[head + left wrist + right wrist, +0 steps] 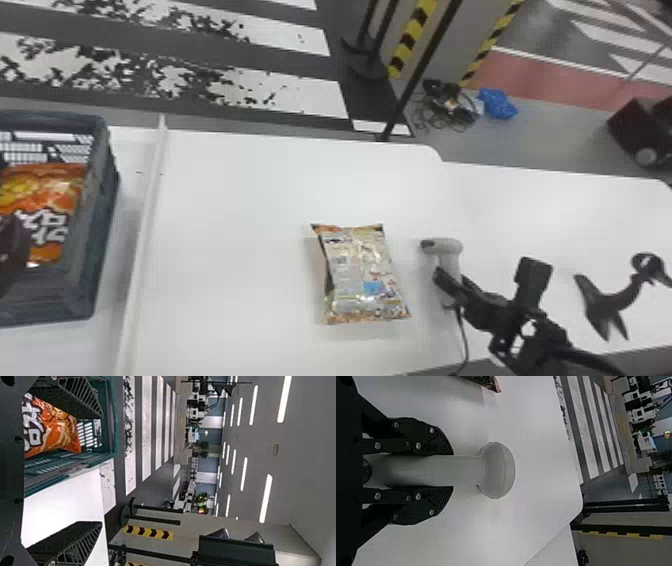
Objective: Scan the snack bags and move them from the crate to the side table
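Left of the right end effector (450,287), which grips the scanner (447,246), a snack bag (361,275) lies flat, untouched.

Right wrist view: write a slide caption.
Right gripper holds the scanner by its handle on the table, near a snack bag.

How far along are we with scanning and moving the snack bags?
Partway, it seems. One shiny, printed snack bag lies on the white table, outside the blue-grey plastic crate; whether it's been scanned I can't tell. The right gripper holds the pale grey handheld scanner. Left: at least one orange snack bag in the crate. The left gripper is open, empty.
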